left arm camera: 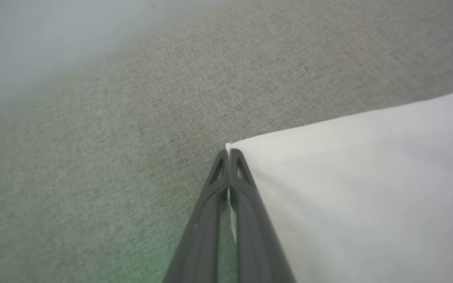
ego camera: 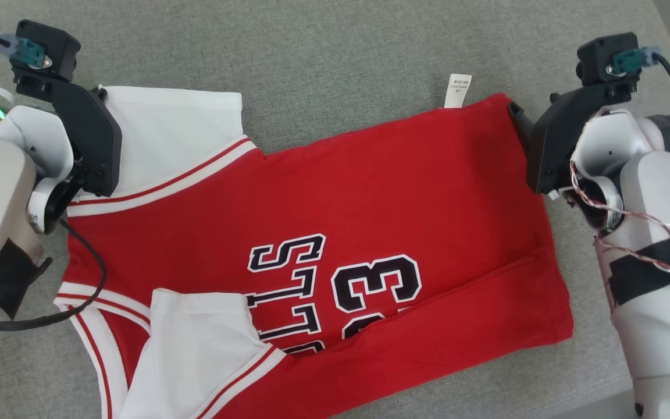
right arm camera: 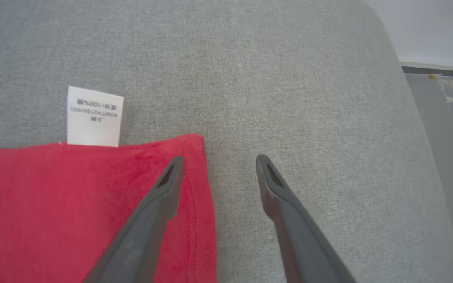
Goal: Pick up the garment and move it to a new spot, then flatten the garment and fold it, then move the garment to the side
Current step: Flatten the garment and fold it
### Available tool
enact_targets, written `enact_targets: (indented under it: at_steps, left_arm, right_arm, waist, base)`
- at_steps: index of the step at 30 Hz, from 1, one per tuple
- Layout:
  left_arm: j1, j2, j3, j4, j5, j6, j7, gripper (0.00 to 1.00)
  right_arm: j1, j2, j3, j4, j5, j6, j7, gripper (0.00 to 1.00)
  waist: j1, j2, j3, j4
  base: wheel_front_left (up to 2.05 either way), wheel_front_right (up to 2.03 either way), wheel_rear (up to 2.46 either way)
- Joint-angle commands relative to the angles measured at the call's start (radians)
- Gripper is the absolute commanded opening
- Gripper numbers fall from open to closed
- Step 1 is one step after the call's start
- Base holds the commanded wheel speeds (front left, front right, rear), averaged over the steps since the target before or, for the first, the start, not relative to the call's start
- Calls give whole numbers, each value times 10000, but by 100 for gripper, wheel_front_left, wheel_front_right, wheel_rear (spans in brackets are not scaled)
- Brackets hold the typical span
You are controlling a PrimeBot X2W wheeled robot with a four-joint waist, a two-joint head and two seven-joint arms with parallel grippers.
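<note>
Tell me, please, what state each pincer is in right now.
Left pincer: closed on a corner of the white sleeve.
Right pincer: open at a corner of the red jersey, holding nothing.

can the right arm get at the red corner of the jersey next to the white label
Probably yes: the right tool stands open at the jersey corner, one finger over red cloth, the other over bare grey surface, nothing between.
</note>
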Motion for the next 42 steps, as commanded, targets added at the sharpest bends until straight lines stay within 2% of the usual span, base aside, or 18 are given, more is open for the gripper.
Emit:
enact_targets:
  at_steps: [1,2,5,7,9,11,13,18,21,24,26,27,28,32,42]
  left_arm:
    - [19,41,-24,36,-62,45,61,0]
    - [18,-14,-43,-13,-78,94,50,0]
    - [-3,2,-147,-42,57,107,27,0]
    - [13,6,-186,-41,60,93,14,0]
    - [33,4,-231,-51,75,57,7,0]
    - [25,20,-237,-56,59,38,-13,0]
    - [12,27,-242,-54,23,32,-30,0]
    - [-39,93,-265,-48,-21,-15,-27,0]
    - [-63,101,-278,-44,-35,-53,-30,0]
    - [-31,118,-285,-49,-78,-67,-81,0]
    - [48,114,-265,-54,-143,-83,-129,0]
    - [88,108,-257,-62,-175,-92,-156,0]
    - [117,98,-266,-99,-163,-111,-248,0]
    - [128,-14,-292,-447,-269,-339,-713,0]
    - [753,273,-121,-1578,-1226,-632,-1754,0]
  right_arm:
    - [-240,-84,69,70,-27,-24,39,92]
    - [-473,-128,233,334,-53,-24,136,87]
    - [-796,-248,523,789,-196,-24,192,87]
    - [-1019,-364,706,1129,-367,-24,255,85]
    - [-1175,-335,787,1455,-396,-24,278,79]
    - [-1293,-312,839,1716,-379,-24,202,79]
    - [-1382,-305,933,1963,-342,-24,157,67]
    - [-1543,-314,1307,2512,-70,-24,269,50]
    - [-1569,-369,1466,2625,77,-22,202,50]
    - [-1608,-399,1686,2799,291,-22,110,45]
    - [-1603,-414,1880,2945,446,-19,117,34]
    - [-1602,-440,1940,2974,532,-7,51,13]
    - [-1616,-479,1979,3004,589,-9,-24,0]
    - [-1599,-597,2198,2973,668,-9,-464,0]
    - [-993,-1050,2414,2696,1240,-10,-1439,0]
  waist:
    - [0,0,43,45]
    - [0,0,84,79]
    - [0,0,143,114]
    - [0,0,164,139]
    - [0,0,169,179]
    - [0,0,174,224]
    - [0,0,181,268]
    - [0,0,200,368]
    - [0,0,208,411]
    - [0,0,226,465]
    - [0,0,221,493]
    - [0,0,211,508]
    - [0,0,199,525]
    - [0,0,84,629]
    - [0,0,-859,1004]
  base:
    - [0,0,0]
    - [0,0,0]
    - [0,0,0]
    - [0,0,0]
    - [0,0,0]
    - [0,0,0]
    - [0,0,0]
    - [0,0,0]
    - [0,0,0]
    - [0,0,0]
    - [0,0,0]
    - [0,0,0]
    - [0,0,0]
    - [0,0,0]
    - [0,0,0]
